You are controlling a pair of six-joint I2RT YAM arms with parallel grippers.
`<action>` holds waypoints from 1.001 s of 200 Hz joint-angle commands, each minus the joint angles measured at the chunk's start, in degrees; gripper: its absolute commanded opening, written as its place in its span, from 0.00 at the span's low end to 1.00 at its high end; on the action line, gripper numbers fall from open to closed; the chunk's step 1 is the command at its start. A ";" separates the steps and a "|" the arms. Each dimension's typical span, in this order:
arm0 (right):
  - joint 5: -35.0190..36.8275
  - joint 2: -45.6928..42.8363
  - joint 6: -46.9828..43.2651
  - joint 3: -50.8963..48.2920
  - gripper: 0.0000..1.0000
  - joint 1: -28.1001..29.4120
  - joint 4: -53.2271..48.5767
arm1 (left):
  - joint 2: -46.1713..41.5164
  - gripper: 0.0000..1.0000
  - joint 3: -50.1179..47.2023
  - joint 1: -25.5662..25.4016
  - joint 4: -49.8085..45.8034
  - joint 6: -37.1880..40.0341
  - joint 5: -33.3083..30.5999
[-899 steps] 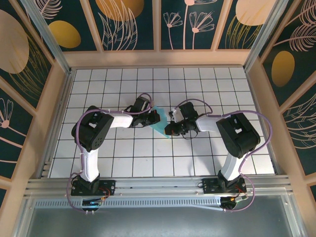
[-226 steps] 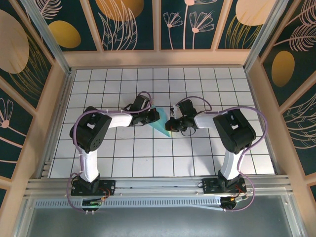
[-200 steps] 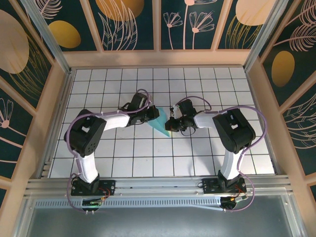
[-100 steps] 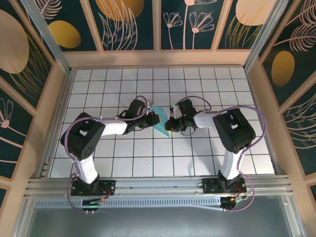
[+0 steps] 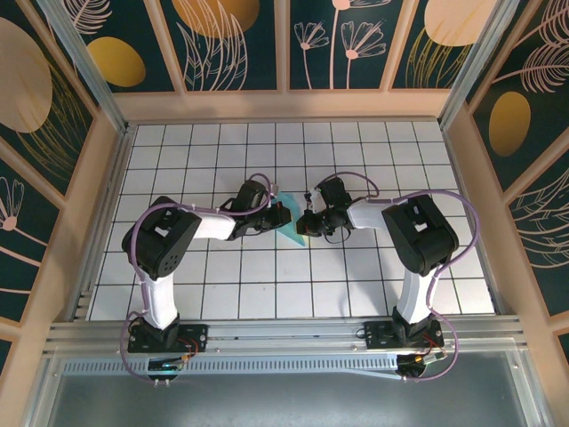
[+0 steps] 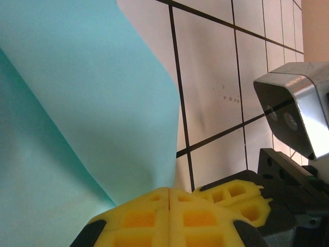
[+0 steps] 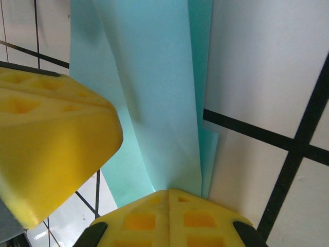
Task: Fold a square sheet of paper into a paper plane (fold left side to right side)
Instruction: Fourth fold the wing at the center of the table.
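Thin turquoise-blue square sheet of paper (image 5: 292, 233), curled, mid white gridded counter (image 5: 356, 285); left jaws and right jaws each pinching it, close together; hazard: opposed pulling likely tears sheet or skews crease.

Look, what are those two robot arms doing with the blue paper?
They are folding it into a paper plane. The arms meet in the middle of the table, one on each side of the paper. The left gripper is pinched shut on one part of the sheet, and the right gripper is pinched shut on another part close by. The paper is bent over on itself and partly lifted. It is not a plane yet.
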 commanded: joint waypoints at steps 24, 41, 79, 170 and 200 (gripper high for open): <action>8.44 4.50 -1.06 -0.52 0.00 0.80 -7.87 | 2.20 0.01 2.10 -0.40 1.77 -0.77 1.56; 9.29 4.88 -1.32 -0.01 0.00 0.81 -8.99 | 2.80 0.01 2.43 -0.35 0.83 -0.50 0.76; 10.54 5.30 -1.69 0.40 0.00 1.95 -10.55 | 3.97 0.01 3.37 -0.38 -4.00 0.86 -3.81; 13.20 7.35 -3.60 2.05 0.00 3.00 -16.09 | 4.95 0.03 3.36 0.63 -5.03 0.24 -8.66; 13.55 7.92 -4.05 2.01 0.00 3.09 -16.85 | 4.62 0.05 3.36 1.99 -5.12 0.73 -8.49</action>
